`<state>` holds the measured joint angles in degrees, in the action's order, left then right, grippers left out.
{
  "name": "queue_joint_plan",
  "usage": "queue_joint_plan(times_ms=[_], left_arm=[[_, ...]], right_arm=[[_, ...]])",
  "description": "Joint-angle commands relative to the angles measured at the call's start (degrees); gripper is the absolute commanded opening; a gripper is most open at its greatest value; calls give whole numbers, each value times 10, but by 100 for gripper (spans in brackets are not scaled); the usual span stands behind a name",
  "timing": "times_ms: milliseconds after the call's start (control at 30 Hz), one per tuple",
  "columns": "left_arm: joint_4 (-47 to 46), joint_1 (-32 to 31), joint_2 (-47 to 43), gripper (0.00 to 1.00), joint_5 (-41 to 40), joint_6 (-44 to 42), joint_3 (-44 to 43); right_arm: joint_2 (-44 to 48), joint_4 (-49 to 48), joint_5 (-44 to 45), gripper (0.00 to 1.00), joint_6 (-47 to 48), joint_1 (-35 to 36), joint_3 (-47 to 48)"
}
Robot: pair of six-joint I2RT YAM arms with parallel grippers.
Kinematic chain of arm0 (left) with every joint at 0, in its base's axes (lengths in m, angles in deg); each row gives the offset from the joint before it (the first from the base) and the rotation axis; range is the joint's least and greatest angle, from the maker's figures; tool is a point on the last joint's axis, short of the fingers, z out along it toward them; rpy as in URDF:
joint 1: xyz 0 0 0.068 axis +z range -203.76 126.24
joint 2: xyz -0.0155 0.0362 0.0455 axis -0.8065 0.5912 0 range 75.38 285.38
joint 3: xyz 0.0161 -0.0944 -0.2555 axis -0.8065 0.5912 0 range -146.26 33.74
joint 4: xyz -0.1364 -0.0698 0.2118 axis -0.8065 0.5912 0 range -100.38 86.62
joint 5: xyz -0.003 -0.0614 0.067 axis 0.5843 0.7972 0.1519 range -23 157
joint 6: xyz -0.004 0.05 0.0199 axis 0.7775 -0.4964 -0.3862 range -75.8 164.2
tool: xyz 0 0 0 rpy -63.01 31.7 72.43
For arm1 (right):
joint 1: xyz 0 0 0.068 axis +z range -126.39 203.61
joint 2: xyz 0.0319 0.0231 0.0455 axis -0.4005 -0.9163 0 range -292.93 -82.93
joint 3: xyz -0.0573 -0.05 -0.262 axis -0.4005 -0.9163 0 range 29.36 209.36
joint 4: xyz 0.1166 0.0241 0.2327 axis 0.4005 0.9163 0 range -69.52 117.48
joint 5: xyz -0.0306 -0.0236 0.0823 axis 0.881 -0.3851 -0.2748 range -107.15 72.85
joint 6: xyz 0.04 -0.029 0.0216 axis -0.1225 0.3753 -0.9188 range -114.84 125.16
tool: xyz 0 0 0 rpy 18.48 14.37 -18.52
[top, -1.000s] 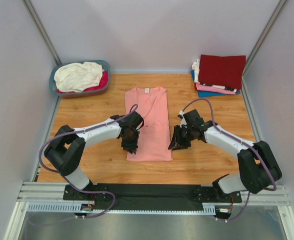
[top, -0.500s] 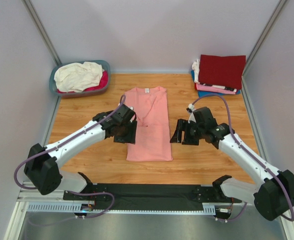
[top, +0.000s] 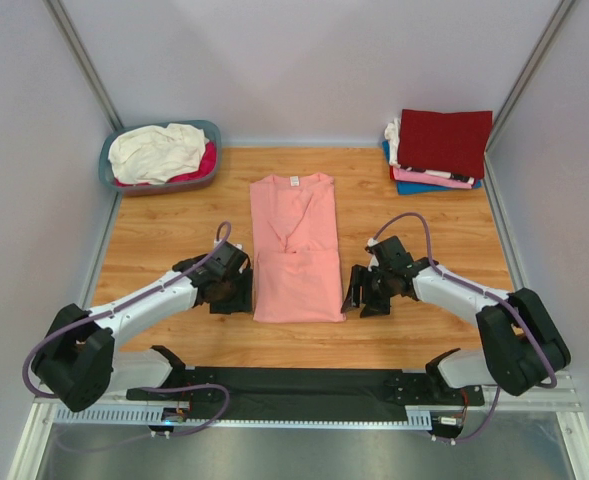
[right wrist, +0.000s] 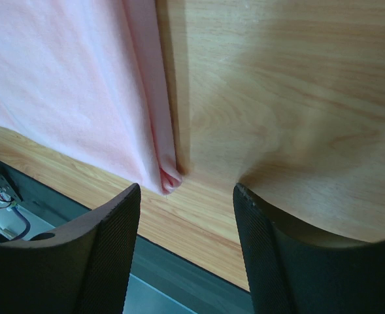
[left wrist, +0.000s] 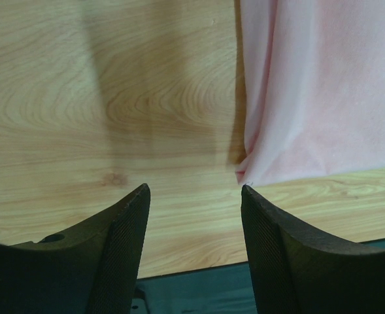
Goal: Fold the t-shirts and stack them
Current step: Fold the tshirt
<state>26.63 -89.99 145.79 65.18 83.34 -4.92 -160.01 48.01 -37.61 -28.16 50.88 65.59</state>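
Observation:
A salmon-pink t-shirt (top: 296,250) lies flat in the middle of the wooden table (top: 174,230), its sides folded in to a long strip, collar at the far end. My left gripper (top: 236,292) is open and empty, low over the table beside the shirt's near left corner (left wrist: 244,176). My right gripper (top: 359,292) is open and empty beside the shirt's near right corner (right wrist: 168,180). Folded t-shirts are stacked at the back right, dark red (top: 444,140) on top, pink (top: 429,180) and blue below. Cream-white (top: 157,150) and magenta (top: 206,160) shirts lie crumpled in the basket.
A blue-grey plastic basket (top: 112,178) stands at the back left corner. Grey walls close in the table on three sides. A black rail (top: 294,385) with the arm bases runs along the near edge.
Both grippers have drawn back toward the near edge, from the shirt's sides, down to its near corners. The shirt now shows a fold across its middle.

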Motion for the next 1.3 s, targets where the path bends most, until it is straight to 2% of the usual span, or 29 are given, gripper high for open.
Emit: queue_joint_plan(times_ms=[0,367,667,800,1133,1267], left_arm=[[-66,10,5,65,14,8,12],[-157,11,19,62,82,40,71],[-92,11,-94,60,50,58,77],[-104,12,-123,61,57,59,92],[-232,11,-3,57,109,70,133],[-230,12,7,50,112,76,136]], right_arm=[[-21,-70,-27,60,-17,2,-10],[-55,-115,-42,55,-34,19,-44],[-65,-117,-41,53,-36,29,-41],[-67,-118,-41,52,-37,28,-41],[-73,-116,-41,49,-32,29,-40],[-71,-117,-41,48,-32,29,-42]])
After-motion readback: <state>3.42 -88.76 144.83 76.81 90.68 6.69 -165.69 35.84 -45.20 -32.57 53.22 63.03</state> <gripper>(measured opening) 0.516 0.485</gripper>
